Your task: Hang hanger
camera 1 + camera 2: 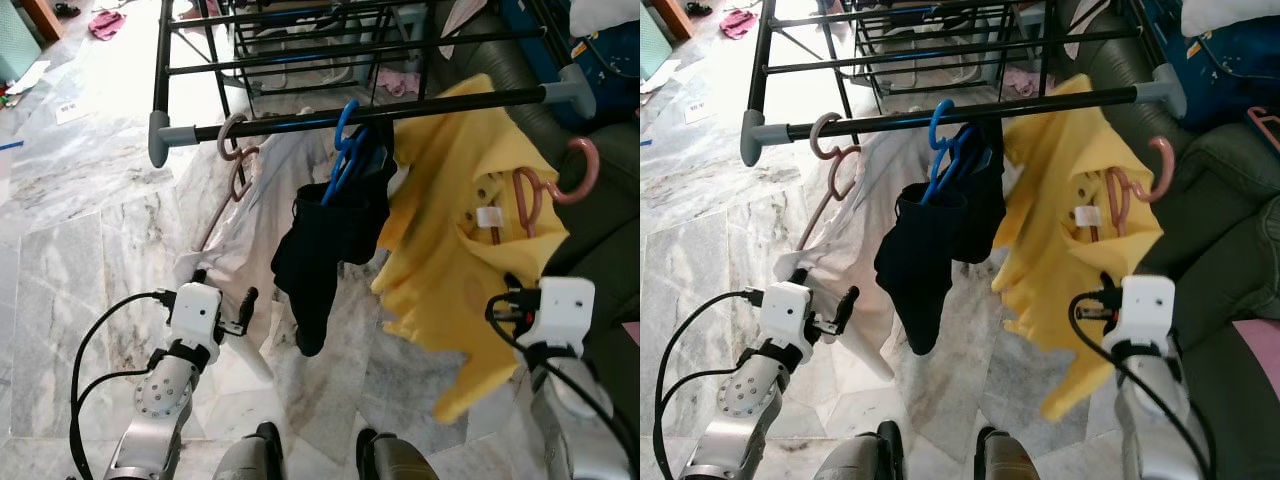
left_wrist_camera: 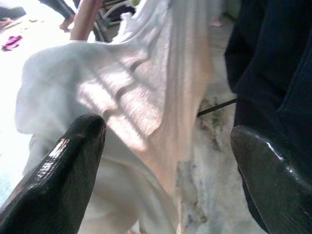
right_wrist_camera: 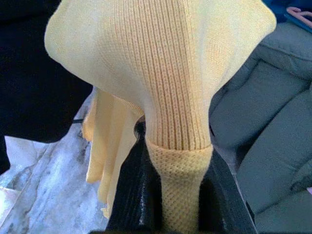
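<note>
A yellow shirt [image 1: 450, 200] sits on a pink hanger [image 1: 580, 168]. Its hook hangs free, below and just right of the rail's right end cap [image 1: 572, 88]. My right gripper [image 3: 178, 161] is shut on the shirt's ribbed yellow fabric, low on the garment's right side. The black rail [image 1: 300, 122] of the drying rack carries a blue hanger [image 1: 345, 150] with a dark garment [image 1: 325, 240], and a pink hanger [image 1: 235, 150] with a white garment [image 1: 240, 230]. My left gripper [image 1: 225, 292] is open, low and close to the white garment, holding nothing.
A dark sofa [image 1: 1230, 200] stands at the right, close behind the yellow shirt. More rack bars [image 1: 300, 50] run behind the front rail. Clothes lie on the marble floor [image 1: 70, 230] at the far left. My feet [image 1: 320, 455] show at the bottom.
</note>
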Controlling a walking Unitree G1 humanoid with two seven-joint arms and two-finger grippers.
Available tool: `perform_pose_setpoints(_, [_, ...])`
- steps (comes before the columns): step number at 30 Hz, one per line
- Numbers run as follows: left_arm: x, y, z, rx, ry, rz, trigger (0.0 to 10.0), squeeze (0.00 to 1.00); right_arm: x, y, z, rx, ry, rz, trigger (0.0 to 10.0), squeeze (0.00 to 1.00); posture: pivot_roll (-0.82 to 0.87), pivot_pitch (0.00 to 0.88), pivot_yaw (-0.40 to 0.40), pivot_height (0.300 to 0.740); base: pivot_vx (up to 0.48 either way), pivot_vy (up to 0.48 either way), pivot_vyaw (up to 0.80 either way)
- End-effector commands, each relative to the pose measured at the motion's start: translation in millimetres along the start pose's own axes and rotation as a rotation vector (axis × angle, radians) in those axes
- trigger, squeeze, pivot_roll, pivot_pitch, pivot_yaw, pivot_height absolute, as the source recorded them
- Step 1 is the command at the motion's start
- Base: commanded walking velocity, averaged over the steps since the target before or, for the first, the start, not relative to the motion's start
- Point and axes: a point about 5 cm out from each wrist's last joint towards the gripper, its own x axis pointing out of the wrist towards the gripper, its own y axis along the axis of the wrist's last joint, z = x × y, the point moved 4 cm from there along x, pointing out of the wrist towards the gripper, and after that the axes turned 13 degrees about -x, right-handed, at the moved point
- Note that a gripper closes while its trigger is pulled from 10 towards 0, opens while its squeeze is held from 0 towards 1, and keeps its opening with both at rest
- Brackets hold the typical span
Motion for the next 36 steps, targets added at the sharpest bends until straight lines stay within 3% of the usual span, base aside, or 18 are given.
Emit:
perform_pose_setpoints(1, [-2.8, -7.2, -10.9, 0.031, 0.061, -0.029, 10.0, 0.00, -9.3, 5.9, -9.6, 0.010, -0.003, 0.027, 10.0, 0.00, -0.12, 0.244, 0.056, 0.740, 0.000, 0.000, 0.00])
perform_pose_setpoints(6, [-1.8, -10.9, -10.4, 0.031, 0.070, -0.038, 10.0, 0.00, -20.4, -8.3, -36.8, 0.033, 0.066, -0.029, 10.0, 0.00, -0.12, 0.239, 0.056, 0.740, 0.000, 0.000, 0.00])
perform_pose_setpoints(11, [-1.1, -12.4, -10.6, 0.036, 0.096, -0.038, 10.0, 0.00, -22.1, -10.8, -49.9, 0.062, 0.114, -0.040, 10.0, 0.00, -0.11, 0.231, 0.047, 0.740, 0.000, 0.000, 0.00])
perform_pose_setpoints(19, [-2.0, -14.8, -9.8, 0.035, 0.112, -0.042, 10.0, 0.00, -19.6, -6.5, -55.3, 0.068, 0.149, -0.023, 10.0, 0.00, -0.10, 0.221, 0.036, 0.740, 0.000, 0.000, 0.00])
perform_pose_setpoints(36, [5.1, -17.4, -7.2, 0.034, 0.112, -0.048, 10.0, 0.00, -16.9, -9.1, -71.6, 0.090, 0.225, -0.033, 10.0, 0.00, -0.10, 0.153, 0.034, 0.740, -0.283, 0.000, 0.00])
